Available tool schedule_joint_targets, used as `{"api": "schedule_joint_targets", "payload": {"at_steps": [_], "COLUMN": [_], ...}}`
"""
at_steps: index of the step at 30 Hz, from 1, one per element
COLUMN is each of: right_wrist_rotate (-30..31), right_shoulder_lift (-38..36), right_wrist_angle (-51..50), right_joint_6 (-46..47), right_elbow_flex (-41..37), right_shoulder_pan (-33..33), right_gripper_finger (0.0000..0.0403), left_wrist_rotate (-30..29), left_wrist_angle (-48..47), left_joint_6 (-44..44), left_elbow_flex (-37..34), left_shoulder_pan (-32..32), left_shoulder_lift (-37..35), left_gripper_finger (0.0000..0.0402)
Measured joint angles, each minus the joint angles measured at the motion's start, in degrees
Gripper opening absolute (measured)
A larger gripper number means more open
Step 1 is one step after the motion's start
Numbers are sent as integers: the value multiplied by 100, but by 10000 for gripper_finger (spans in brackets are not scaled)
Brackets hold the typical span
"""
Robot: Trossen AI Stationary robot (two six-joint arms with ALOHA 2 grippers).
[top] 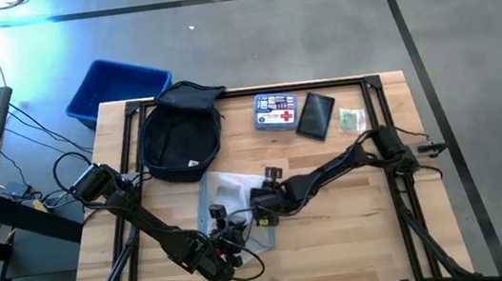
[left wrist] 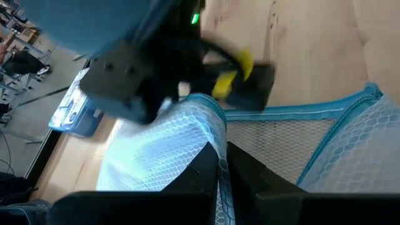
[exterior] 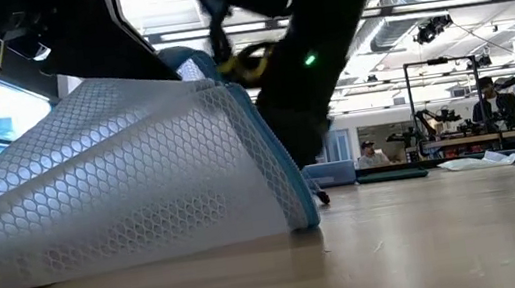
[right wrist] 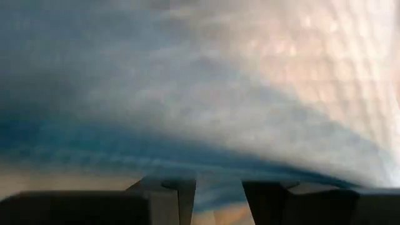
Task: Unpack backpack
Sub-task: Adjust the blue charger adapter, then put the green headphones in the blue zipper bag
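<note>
The dark navy backpack (top: 178, 130) lies flat at the table's far left, and no gripper touches it. A white mesh pouch with blue trim (top: 225, 201) (exterior: 120, 173) is at the table's middle, raised like a tent with its lower edge on the wood. My left gripper (top: 217, 239) (left wrist: 222, 169) is shut on the pouch's near side. My right gripper (top: 264, 206) (right wrist: 219, 190) is at the pouch's right side, closing on its blue trim. In the left wrist view the right gripper (left wrist: 181, 75) shows dark over the pouch. My left gripper pinches a fold of the pouch's white mesh (left wrist: 220, 134) between its two fingers. The mesh rises from the hold, and the pouch's bottom edge (exterior: 153, 260) rests on the table. My right gripper has the pouch's blue trim (right wrist: 215, 178) between its fingers. The view is blurred, so I cannot tell one layer from several. That side of the pouch (exterior: 231, 97) is down on the table.
A blue first-aid tin (top: 276, 111), a flat black pouch (top: 315, 115) and a small green packet (top: 352, 120) lie along the table's far right. A blue plastic bin (top: 115, 88) stands on the floor beyond the far left corner. Bare wood shows at the near right.
</note>
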Motion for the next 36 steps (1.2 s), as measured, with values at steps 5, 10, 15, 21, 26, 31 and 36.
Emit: {"api": "schedule_joint_targets", "payload": {"at_steps": [5,10,15,21,26,31,36], "right_wrist_rotate": [654,586,345,708,1134,1921,3308], "right_shoulder_lift": [116,-81,-363,-642,-820,-1074,-1181], "right_wrist_angle": [1564,1234,279,-937,-1781,-3385,-6143], "right_joint_6": [-806,-1090,-950,-674,-292,784,3780], "right_elbow_flex": [-12,-1,-1,-1,-1,-1,-3], "right_shoulder_pan": [-5,216,512,903,1069,1159,1025], "right_gripper_finger": [84,79,79,79,78,78,78], "left_wrist_rotate": [39,68,70,810,1433,1303,1058], "left_wrist_angle": [-15,15,15,-117,-31,74,247], "left_joint_6": [0,0,2,559,1268,1541,1445], "left_elbow_flex": [0,0,0,-1,-183,-212,-212], "left_shoulder_pan": [4,-5,0,6,-41,-134,-131], "left_shoulder_lift": [2,0,0,0,69,70,70], "left_gripper_finger": [0,0,0,0,0,0,0]}}
